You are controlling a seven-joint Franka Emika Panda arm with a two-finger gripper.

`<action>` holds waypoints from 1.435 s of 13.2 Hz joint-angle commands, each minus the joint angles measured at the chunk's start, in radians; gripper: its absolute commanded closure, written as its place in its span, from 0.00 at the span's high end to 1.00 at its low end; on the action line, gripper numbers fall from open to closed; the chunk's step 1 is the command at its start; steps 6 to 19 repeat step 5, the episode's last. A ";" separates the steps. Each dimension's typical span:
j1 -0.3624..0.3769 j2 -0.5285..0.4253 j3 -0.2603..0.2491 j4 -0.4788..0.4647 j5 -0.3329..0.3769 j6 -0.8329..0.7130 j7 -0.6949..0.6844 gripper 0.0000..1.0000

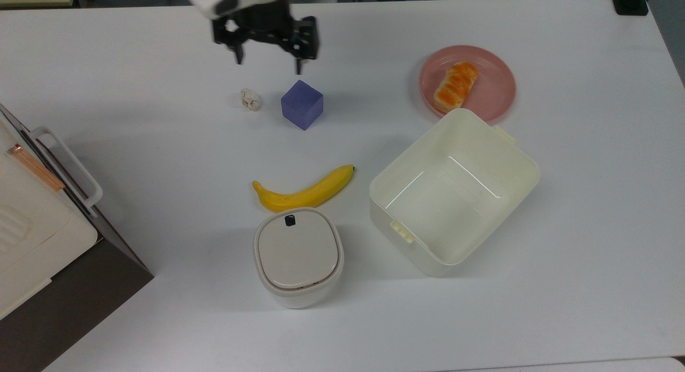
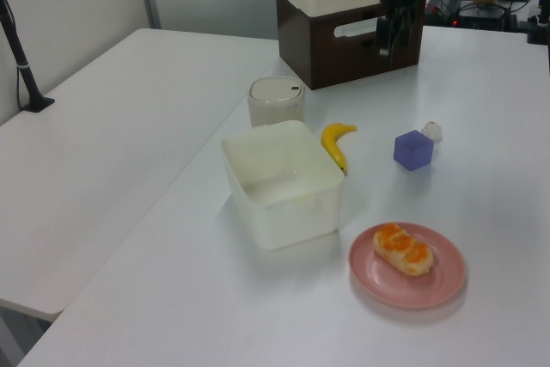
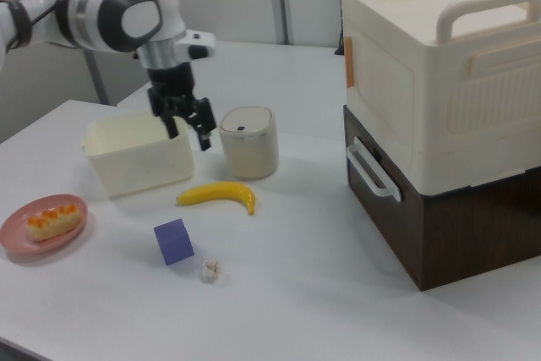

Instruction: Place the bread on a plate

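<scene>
The bread [image 1: 455, 86], a small loaf with an orange-brown ridged top, lies on the pink plate [image 1: 495, 72] at the top view's upper right. Nothing touches the bread [image 2: 402, 249], and the plate [image 2: 434, 288] stands just beyond a corner of the cream tub. From the right view, the bread [image 3: 54, 219] and plate [image 3: 24, 243] sit at the far left. My gripper [image 1: 267, 62] is open and empty, raised over the table far to the top view's left of the plate, behind the purple cube. The gripper [image 3: 188, 133] hangs with its fingers pointing down.
A purple cube [image 1: 302, 104] and a small whitish lump [image 1: 250, 99] lie below the gripper. A banana [image 1: 305, 192], a round lidded container [image 1: 298, 254] and the cream tub [image 1: 398, 238] fill the middle. A large cream box on a brown base [image 1: 32, 238] stands at the top view's left edge.
</scene>
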 commanded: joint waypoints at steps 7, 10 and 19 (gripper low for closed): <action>-0.021 0.004 0.013 0.044 0.007 -0.089 0.008 1.00; -0.021 0.004 0.013 0.044 0.007 -0.089 0.008 1.00; -0.021 0.004 0.013 0.044 0.007 -0.089 0.008 1.00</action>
